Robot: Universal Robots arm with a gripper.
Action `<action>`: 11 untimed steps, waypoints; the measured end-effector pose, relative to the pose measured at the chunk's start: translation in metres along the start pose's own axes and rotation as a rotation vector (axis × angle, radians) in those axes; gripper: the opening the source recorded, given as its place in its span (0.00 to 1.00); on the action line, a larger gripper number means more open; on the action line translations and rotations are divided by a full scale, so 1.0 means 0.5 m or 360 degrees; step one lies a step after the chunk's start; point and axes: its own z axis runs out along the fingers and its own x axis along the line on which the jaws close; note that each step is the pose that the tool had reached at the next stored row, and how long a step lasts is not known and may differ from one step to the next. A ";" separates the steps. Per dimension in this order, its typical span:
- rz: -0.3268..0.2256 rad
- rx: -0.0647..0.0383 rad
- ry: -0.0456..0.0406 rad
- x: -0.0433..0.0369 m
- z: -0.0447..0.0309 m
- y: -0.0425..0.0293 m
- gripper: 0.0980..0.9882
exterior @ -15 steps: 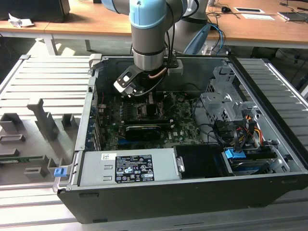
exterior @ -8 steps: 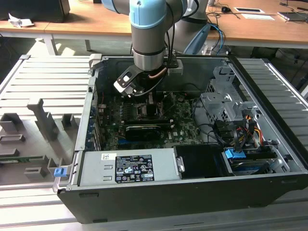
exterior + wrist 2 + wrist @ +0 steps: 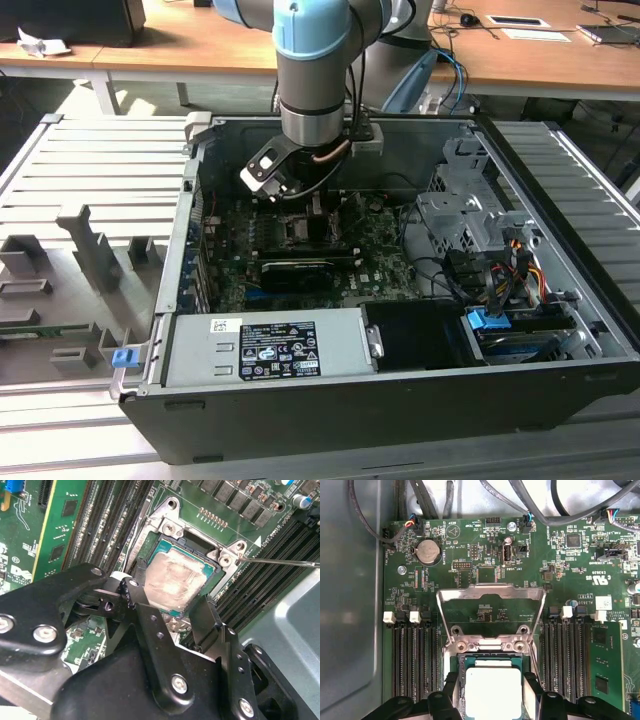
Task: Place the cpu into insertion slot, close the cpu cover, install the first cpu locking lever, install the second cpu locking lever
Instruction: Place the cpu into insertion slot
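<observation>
The cpu (image 3: 176, 577), silvery on top with a green edge, lies low in the square insertion slot (image 3: 150, 547) on the green board. My gripper (image 3: 172, 605) straddles it, with one black finger (image 3: 140, 597) beside each of two opposite sides. In the first wrist view the cpu (image 3: 492, 687) sits between the same fingers (image 3: 451, 692). The cpu cover (image 3: 490, 592), a thin metal frame, is swung open and lies back from the socket. A thin locking lever (image 3: 280, 560) stands off to one side. In the exterior view my gripper (image 3: 315, 205) is down inside the computer case over the board.
Long black memory slots (image 3: 412, 655) run along both sides of the socket. Cables (image 3: 530, 500) cross above the board. The case (image 3: 300, 425) holds a power supply (image 3: 265, 350) at the front and a drive cage (image 3: 470, 215) on the exterior view's right. A grey fixture tray (image 3: 80, 260) lies at the left.
</observation>
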 end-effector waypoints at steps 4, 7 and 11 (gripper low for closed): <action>0.0000 0.0000 0.0007 0.001 0.000 0.001 0.58; 0.0000 0.0001 0.0007 0.001 -0.006 0.001 0.58; 0.0000 0.0001 0.0007 0.001 -0.020 0.002 0.58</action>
